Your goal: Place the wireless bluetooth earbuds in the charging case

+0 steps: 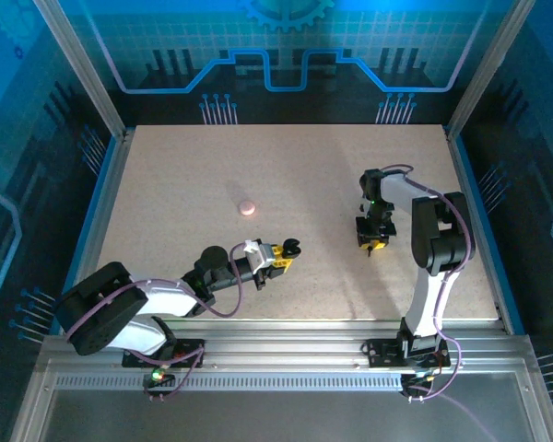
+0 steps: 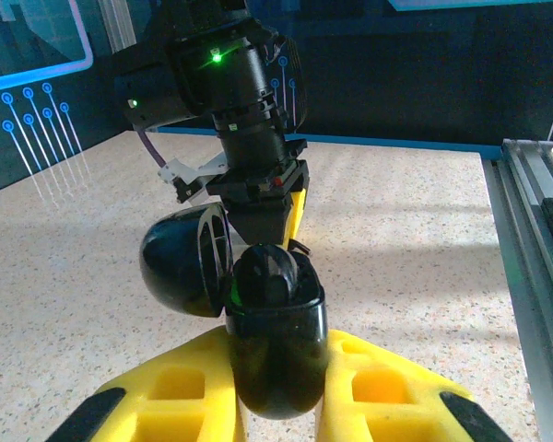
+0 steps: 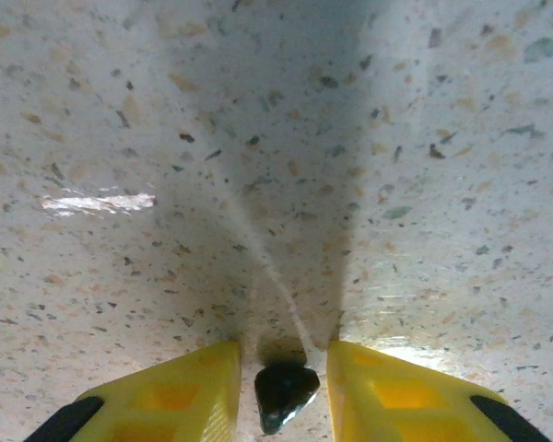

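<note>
Clamps black charging case (image 2: pixel 275 378) in left end effector (image 2: pixel 278 345), lid open to receive; closes right end effector (image 3: pixel 284 354) around black earbud on worktop (image 3: pixel 396 138), right of case, awaiting insertion.

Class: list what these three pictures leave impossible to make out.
1. Top view: round pink object, too small to tell puck from earbud.
2. Left wrist view: black charging case, interior too dark and glossy to count earbuds.
3. Right wrist view: black earbud, underside hidden from view.
</note>
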Tool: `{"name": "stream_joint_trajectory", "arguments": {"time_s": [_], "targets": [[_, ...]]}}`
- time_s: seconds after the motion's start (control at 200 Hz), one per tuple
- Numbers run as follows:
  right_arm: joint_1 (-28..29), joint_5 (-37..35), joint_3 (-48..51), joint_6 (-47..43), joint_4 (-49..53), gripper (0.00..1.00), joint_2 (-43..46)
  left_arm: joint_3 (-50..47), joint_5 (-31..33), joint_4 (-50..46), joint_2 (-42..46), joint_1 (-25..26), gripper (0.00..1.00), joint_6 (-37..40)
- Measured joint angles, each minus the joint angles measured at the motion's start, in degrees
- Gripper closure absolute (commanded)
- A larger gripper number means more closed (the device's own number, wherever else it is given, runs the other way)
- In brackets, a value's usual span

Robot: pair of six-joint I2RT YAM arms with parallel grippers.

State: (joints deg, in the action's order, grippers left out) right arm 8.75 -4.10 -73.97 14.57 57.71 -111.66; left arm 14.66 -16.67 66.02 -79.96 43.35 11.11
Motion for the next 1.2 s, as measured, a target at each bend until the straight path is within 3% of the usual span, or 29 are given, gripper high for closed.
{"name": "stream_joint_trajectory", "arguments": {"time_s": [0.53, 0.77, 1.201], "targets": [[1.0, 0.0, 3.0, 1.7, -0.8, 0.82, 5.5, 0.0, 1.0, -1.1, 1.2, 0.0, 0.90, 0.0], [2.1, 1.7, 8.5, 4.4, -6.6, 0.82, 17.9, 0.0, 1.5, 1.7, -3.5, 0.0, 0.91, 0.0], [5.2, 13.4, 26.3, 10.9, -26.3, 0.83, 41.2, 2.8, 2.5, 10.3, -15.4, 1.8, 0.92, 2.0]]}}
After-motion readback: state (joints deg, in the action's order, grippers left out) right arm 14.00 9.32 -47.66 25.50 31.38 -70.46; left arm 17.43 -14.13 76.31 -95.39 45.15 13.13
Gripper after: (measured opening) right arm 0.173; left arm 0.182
